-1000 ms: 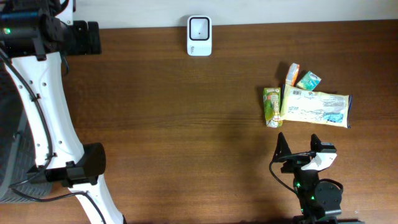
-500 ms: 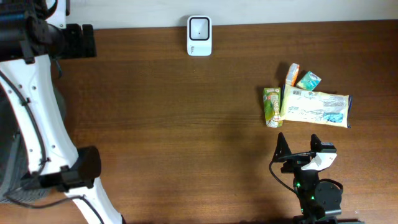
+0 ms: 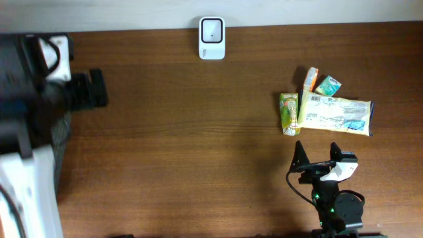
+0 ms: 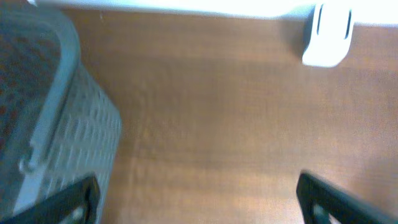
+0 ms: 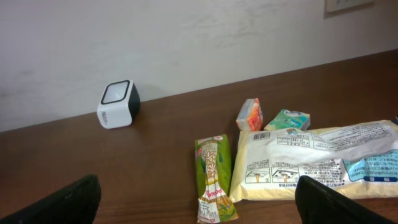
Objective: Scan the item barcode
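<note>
The white barcode scanner [image 3: 211, 38] stands at the table's back edge and shows in both wrist views [image 4: 328, 34] [image 5: 118, 104]. The items lie together at the right: a green packet [image 3: 289, 113] [image 5: 214, 177], a large pale yellow packet [image 3: 336, 114] [image 5: 317, 162], a small orange box [image 3: 310, 78] and a teal packet [image 3: 328, 85]. My right gripper [image 3: 317, 154] [image 5: 200, 202] hangs open just in front of the green packet, apart from it. My left gripper [image 4: 196, 186] is open over bare wood at the far left, with nothing between its fingers.
A grey mesh basket [image 4: 56, 124] stands at the table's left edge, close beside my left fingers. The left arm [image 3: 33, 106] is blurred in the overhead view. A white wall runs along the back of the table.
The left arm has swung from the back left corner toward the front and is blurred by motion. The right arm and the items have not moved.
</note>
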{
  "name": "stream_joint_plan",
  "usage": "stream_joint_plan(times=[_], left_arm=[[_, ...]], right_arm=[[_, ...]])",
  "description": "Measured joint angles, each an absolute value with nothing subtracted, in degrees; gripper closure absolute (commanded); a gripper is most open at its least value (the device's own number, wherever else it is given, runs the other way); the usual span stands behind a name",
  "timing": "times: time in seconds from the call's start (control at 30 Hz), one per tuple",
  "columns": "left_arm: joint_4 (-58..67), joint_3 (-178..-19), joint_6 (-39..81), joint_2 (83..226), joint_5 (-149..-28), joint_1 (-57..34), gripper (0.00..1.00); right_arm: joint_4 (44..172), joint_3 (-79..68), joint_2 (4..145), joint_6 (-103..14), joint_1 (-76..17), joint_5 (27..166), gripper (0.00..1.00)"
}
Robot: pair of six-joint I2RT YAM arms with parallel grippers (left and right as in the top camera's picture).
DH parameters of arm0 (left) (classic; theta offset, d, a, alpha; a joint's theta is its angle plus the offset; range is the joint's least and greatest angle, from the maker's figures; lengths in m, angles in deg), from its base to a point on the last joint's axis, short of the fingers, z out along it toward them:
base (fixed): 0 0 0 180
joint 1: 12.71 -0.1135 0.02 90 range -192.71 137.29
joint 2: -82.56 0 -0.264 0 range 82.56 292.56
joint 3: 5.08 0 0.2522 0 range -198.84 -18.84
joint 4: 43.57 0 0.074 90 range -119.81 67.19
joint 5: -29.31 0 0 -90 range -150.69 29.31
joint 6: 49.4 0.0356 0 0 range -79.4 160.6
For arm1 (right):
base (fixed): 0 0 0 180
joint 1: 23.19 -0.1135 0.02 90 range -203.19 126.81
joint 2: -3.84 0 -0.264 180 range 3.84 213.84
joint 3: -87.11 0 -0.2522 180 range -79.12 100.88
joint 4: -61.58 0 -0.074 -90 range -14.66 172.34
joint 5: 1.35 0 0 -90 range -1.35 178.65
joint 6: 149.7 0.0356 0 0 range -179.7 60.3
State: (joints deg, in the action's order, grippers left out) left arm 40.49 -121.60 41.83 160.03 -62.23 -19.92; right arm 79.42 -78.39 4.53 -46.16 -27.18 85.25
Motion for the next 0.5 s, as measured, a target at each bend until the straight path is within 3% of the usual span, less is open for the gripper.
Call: stream_joint_plan(times=[0.4,0.5], left_arm=[[5.8,-57.4,37.4,105.3,-62.9,-19.9,0.01],[0.9,-48.4,36.4,98.4,-62.9,-19.9,0.01]], right_arm=[[79.4,-78.4,4.5,-46.1,-27.2,85.3,0.01],[79.4,-78.4,4.5,-46.1,-27.2,85.3,0.01]])
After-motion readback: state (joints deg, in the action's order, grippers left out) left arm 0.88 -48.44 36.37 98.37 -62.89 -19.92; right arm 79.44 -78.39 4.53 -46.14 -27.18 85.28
